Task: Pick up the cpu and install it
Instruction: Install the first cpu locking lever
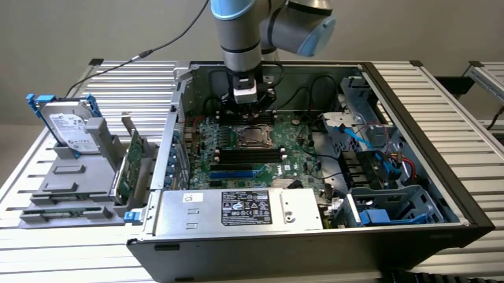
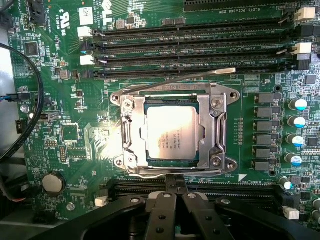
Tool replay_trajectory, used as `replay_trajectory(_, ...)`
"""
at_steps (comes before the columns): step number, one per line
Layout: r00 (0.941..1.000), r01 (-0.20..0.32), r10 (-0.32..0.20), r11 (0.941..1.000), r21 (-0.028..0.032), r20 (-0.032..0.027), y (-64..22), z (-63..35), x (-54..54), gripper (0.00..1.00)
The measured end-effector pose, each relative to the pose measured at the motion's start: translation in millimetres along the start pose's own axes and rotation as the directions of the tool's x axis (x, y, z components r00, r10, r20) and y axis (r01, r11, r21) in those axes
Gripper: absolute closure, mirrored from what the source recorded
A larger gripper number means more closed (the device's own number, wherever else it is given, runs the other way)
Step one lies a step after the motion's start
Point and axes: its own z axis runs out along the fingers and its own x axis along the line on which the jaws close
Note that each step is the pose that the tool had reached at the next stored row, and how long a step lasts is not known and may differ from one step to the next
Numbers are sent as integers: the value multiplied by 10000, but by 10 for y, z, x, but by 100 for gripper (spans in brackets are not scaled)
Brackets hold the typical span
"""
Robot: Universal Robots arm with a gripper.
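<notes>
The open black computer case (image 1: pixel 425 112) holds a green motherboard (image 2: pixel 65 135), and the cpu (image 2: pixel 171 132), a flat square chip with a dull silver top, lies inside the socket's metal frame (image 2: pixel 127 130), just beside 4 long black memory slots (image 2: pixel 190 47). The gripper (image 2: pixel 176 186) hangs over the socket's edge, apart from the cpu, its black fingers pressed together on nothing. The case rests on a ribbed aluminium table (image 1: pixel 464 118); at the exterior view's left 1 silver hard drive (image 1: pixel 69 127) stands upright in a grey holder (image 1: pixel 71 171).
</notes>
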Motion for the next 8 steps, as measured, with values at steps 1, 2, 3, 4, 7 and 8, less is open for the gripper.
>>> replay_trajectory(1, 10000, 1, -1, 10000, -6, 0, -1, 0, 0, 89)
replay_trajectory(2, 10000, 2, -2, 10000, -12, 0, -3, 0, 0, 89)
replay_trajectory(3, 10000, 2, -2, 10000, -15, 0, -4, 1, 1, 89)
replay_trajectory(4, 10000, 3, -3, 10000, -20, 0, -5, 1, 2, 89)
replay_trajectory(7, 10000, 3, -3, 10000, -25, 0, -8, 3, 5, 89)
replay_trajectory(8, 10000, 3, -3, 10000, -25, -1, -9, 4, 8, 89)
